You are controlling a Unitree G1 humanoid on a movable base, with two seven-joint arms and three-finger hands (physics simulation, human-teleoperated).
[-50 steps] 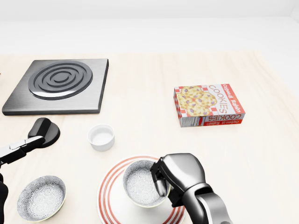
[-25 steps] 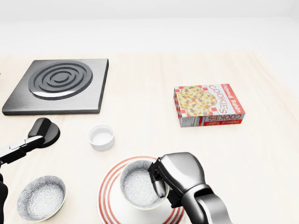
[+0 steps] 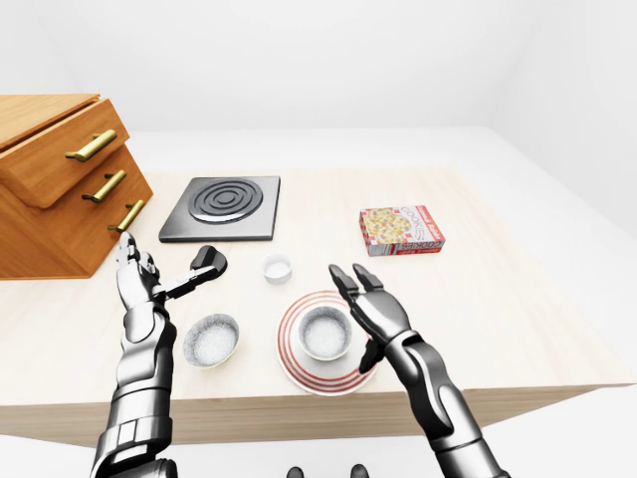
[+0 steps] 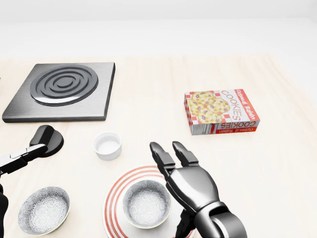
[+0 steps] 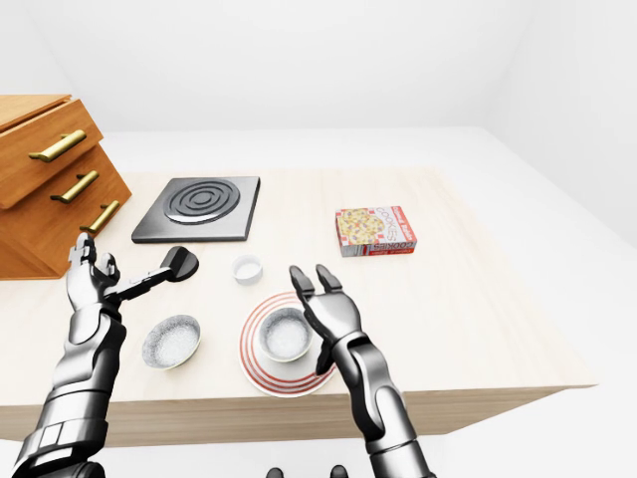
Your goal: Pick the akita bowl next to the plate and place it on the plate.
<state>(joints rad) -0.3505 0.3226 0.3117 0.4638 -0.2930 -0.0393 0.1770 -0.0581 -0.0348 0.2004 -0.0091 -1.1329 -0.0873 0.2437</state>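
The small grey speckled akita bowl [image 4: 146,203] is sitting upright in the middle of the round white plate with red rings [image 4: 113,198], at the bottom of the head view. The shiny grey right hand [image 4: 190,187] is hovering just at three o'clock of the bowl. Its fingers [image 4: 161,158] are spreading wide and pointing to twelve o'clock. They are not closing round the bowl, and the hand is holding nothing.

A second grey speckled bowl [image 4: 43,209] is resting on the pale wooden surface [image 4: 277,163] at nine o'clock of the plate, near it but apart. A little white round cup [image 4: 107,145] is standing at eleven o'clock of the plate. A black round knob [image 4: 47,139] is lying at nine o'clock of the cup. A thin grey bar [image 4: 22,154] is reaching from the knob to the view's left edge, and it is hard to tell what it belongs to. A black square stove plate with rings [image 4: 62,89] is lying at twelve o'clock of the knob. A red and white cookie box [image 4: 221,111] is lying flat at two o'clock of the plate, well apart.

In the left-eye view, the grey left hand [image 3: 134,277] is hanging at nine o'clock of the second bowl with its fingers standing up and open, holding nothing. A brown wooden chest with gold handles [image 3: 60,184] is sitting at nine o'clock of the stove plate.
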